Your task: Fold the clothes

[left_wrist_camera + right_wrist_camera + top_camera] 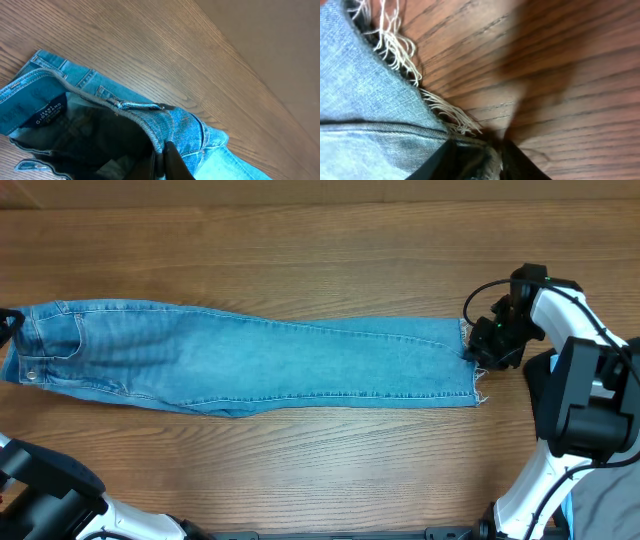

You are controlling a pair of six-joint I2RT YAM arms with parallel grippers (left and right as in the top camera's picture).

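Right jaws are closing on the jeans (250,365) by the frayed hem (395,50), left jaws clamp the waistband (90,97). Best lift high, carry hem straight to waistband, edges square.

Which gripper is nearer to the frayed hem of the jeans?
Right. The right gripper is on the frayed hem; the left gripper is at the waistband, the opposite end of the jeans.

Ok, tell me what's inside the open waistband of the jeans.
Inside the jeans, a dark label with white lettering sits on the inner waistband, beside shadowed lining. The left gripper pinches the waistband edge. Further down, the legs are covered by denim and too dark to see.
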